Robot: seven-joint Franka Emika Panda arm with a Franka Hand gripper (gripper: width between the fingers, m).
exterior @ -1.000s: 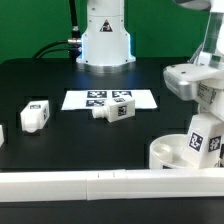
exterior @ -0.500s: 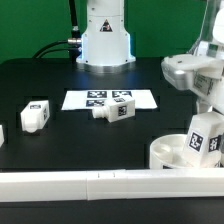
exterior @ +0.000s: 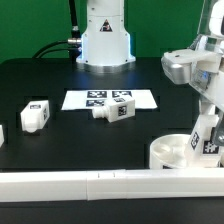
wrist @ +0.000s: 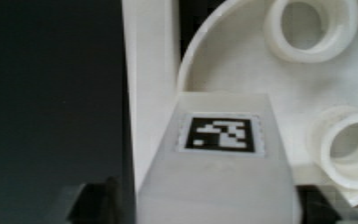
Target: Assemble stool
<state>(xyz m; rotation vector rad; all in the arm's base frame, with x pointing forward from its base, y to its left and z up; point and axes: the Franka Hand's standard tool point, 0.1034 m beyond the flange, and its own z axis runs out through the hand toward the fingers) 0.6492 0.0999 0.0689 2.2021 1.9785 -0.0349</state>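
The round white stool seat (exterior: 168, 151) lies at the exterior view's right, against the front rail. A white tagged leg (exterior: 205, 136) stands on it, leaning slightly. My gripper (exterior: 206, 112) is over the leg. In the wrist view the leg (wrist: 220, 135) fills the space between my dark fingers (wrist: 98, 200), which close in on its two sides. My gripper (wrist: 202, 205) is closing on it. The seat (wrist: 229, 60) lies beneath, and two round sockets (wrist: 311, 24) show in it.
A loose leg (exterior: 35, 114) lies at the exterior view's left, and another white piece (exterior: 1, 133) shows at the left edge. A second leg (exterior: 115, 108) lies on the marker board (exterior: 85, 100). A long white rail (exterior: 100, 185) runs along the front. The arm's base (exterior: 105, 40) stands at the back.
My gripper has shifted toward the exterior view's left and its jaws are closing on the leg. The leg now looks narrower and tilted.
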